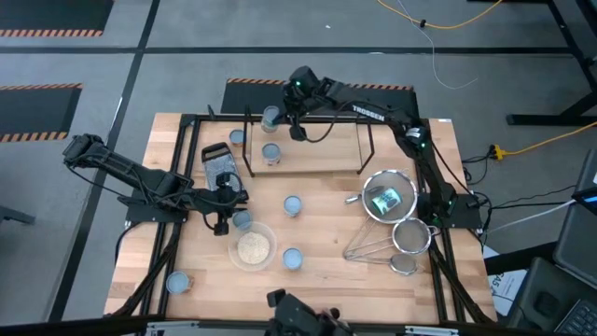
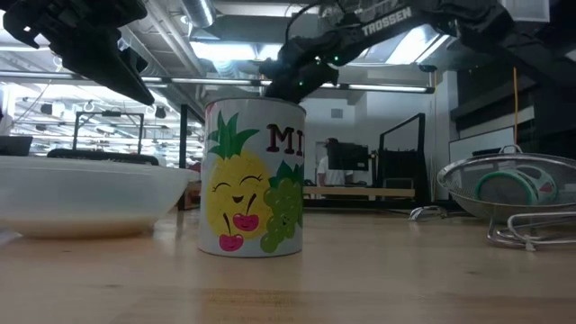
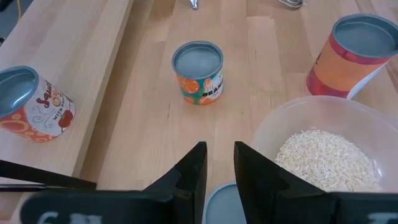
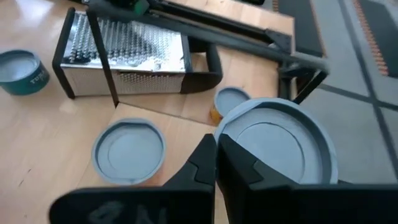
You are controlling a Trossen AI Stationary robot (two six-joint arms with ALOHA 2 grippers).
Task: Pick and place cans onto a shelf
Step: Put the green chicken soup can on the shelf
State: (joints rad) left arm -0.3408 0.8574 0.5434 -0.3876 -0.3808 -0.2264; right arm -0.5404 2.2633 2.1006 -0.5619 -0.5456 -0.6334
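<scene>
One can sits on the shelf [image 1: 317, 149]; several wait on the desk [image 1: 317, 224] (right jaws clenched on a can's rim, left jaws parted over a can [image 1: 242, 219]).

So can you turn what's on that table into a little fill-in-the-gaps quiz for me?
1. The right gripper reaches over the ___, holding a can.
2. The left gripper hangs by a clear ___ of rice.
3. The front can in the low view bears a smiling ___.
Missing words: shelf; bowl; pineapple.
</scene>
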